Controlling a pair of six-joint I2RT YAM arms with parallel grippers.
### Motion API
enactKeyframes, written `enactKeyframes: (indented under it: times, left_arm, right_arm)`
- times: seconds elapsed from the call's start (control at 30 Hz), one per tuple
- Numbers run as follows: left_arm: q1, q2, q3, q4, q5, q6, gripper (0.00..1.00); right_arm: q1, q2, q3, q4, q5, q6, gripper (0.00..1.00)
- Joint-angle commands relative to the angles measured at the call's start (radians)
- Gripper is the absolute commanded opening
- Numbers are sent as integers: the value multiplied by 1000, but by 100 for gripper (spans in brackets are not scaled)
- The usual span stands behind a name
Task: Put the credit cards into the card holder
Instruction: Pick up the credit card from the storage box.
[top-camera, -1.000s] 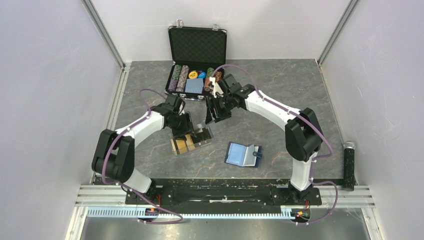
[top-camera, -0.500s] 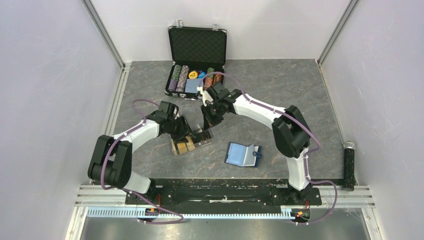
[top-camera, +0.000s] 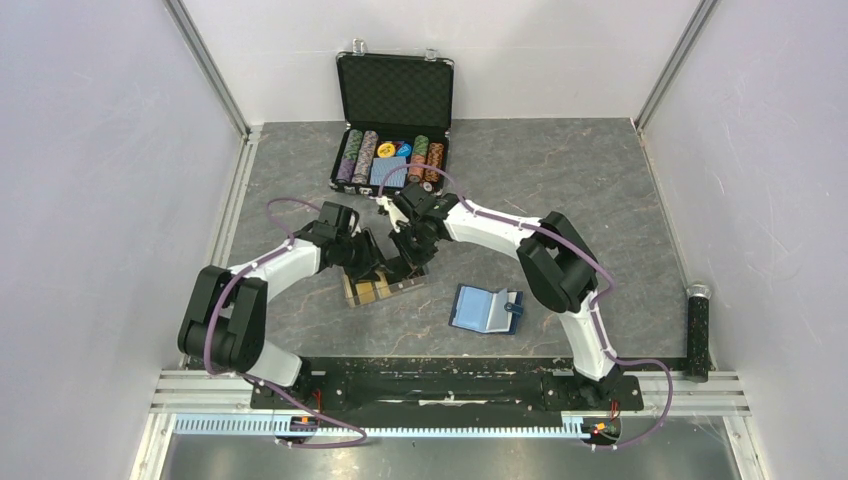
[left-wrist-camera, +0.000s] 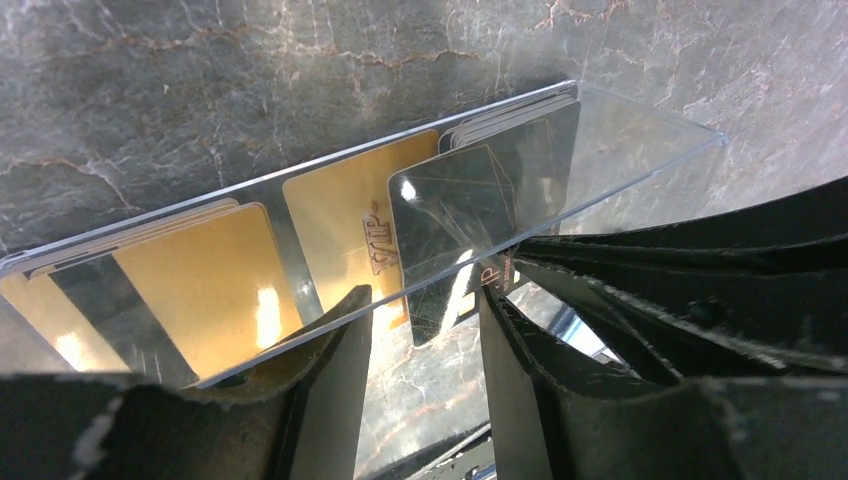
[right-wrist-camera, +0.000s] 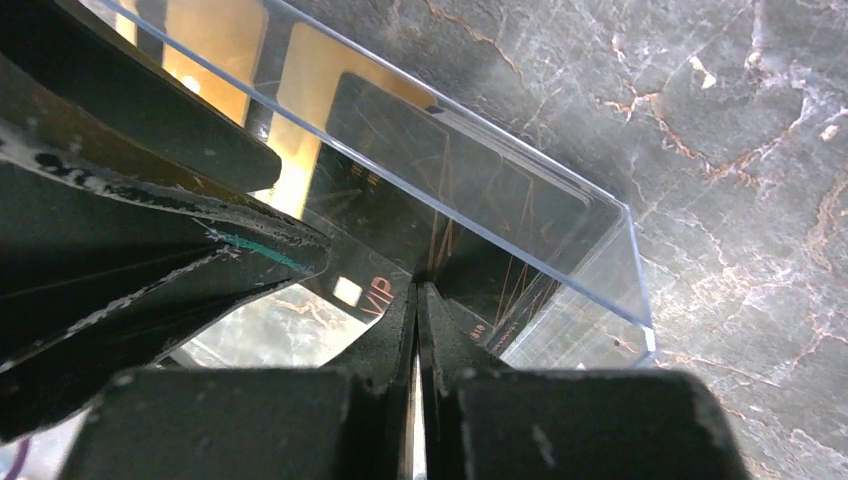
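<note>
Work cell from the near side: dark grey marbled tabletop (top-camera: 600, 180) with pale veins, plain white wall panels (top-camera: 90, 200) on three sides, aluminium corner posts (top-camera: 208, 65) — even, diffuse light; metal rail (top-camera: 200, 385) along the near edge.

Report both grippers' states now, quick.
Left gripper: open, its fingers apart at the edge of the clear tray.
Right gripper: shut on a dark VIP credit card.

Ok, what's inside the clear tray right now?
Gold cards and several dark glossy cards, one of which the right gripper pinches. Stacks behind show only edges; gripper fingers cover the near side of the clear tray.
</note>
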Motion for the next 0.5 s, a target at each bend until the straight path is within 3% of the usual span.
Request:
enactKeyframes:
  times: [0.0, 0.47]
  left_arm:
    - [-5, 59, 16, 16, -45, -35, 50]
    - [-88, 159, 65, 9, -122, -43, 51]
  right_arm:
    - [13, 36, 24, -73, 145, -62, 0]
    - [35, 57, -1, -107, 207, -81, 0]
